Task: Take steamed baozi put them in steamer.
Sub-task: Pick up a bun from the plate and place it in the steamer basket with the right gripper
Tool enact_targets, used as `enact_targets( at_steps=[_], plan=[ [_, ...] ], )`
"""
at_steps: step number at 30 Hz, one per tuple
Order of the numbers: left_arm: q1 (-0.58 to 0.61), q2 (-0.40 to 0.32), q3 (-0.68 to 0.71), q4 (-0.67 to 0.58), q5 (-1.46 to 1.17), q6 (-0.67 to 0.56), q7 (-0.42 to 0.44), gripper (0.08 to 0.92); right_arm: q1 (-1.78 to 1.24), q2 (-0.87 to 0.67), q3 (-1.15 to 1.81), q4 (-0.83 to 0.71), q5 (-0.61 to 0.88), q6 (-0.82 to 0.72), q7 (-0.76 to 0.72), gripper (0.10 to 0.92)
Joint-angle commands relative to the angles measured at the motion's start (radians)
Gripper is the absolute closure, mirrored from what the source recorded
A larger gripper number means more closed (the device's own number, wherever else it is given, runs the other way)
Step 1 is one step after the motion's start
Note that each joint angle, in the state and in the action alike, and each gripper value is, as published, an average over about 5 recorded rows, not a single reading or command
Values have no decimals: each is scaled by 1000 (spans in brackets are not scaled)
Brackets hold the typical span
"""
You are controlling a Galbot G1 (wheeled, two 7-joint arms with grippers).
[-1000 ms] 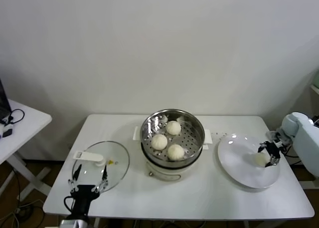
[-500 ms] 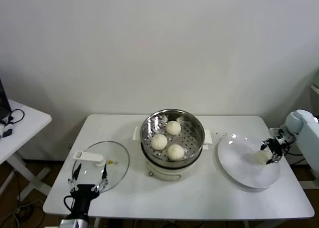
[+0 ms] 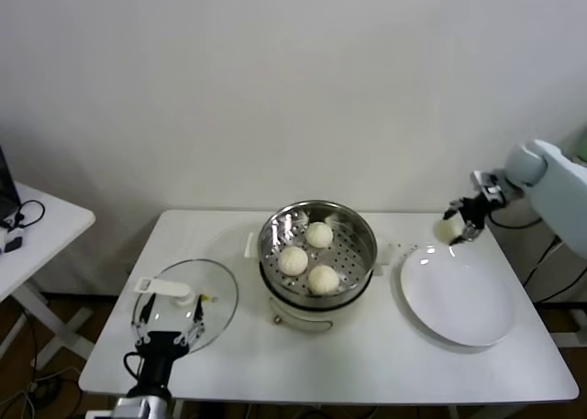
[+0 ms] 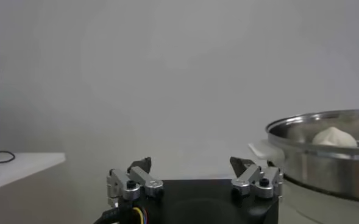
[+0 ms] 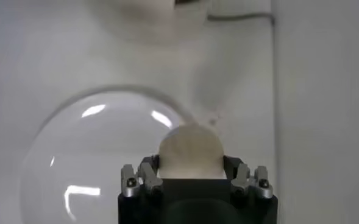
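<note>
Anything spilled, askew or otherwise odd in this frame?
Nothing stands out. Three baozi sit in the steamer, the right gripper holds the fourth above the empty plate, and the glass lid lies flat.

Right gripper (image 3: 461,226) risen off the white plate (image 3: 459,300), carrying the fourth baozi (image 3: 448,229) clamped in its jaws

No legible text, label, brand, number or sign appears on any item in the head view or either wrist view.
</note>
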Motion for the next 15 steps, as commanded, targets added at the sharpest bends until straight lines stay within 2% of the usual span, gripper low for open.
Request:
enact_targets(
  at_steps=[1, 6, 15],
  plan=[
    [-15, 4, 26, -7, 46, -3, -5, 177, 433, 126, -498, 169, 511, -224, 30, 341],
    [-26, 4, 50, -9, 83, -4, -8, 177, 442, 200, -540, 222, 579, -271, 69, 338],
    [-34, 11, 45, 1, 90, 0, -8, 177, 371, 282, -550, 284, 592, -315, 117, 340]
  ],
)
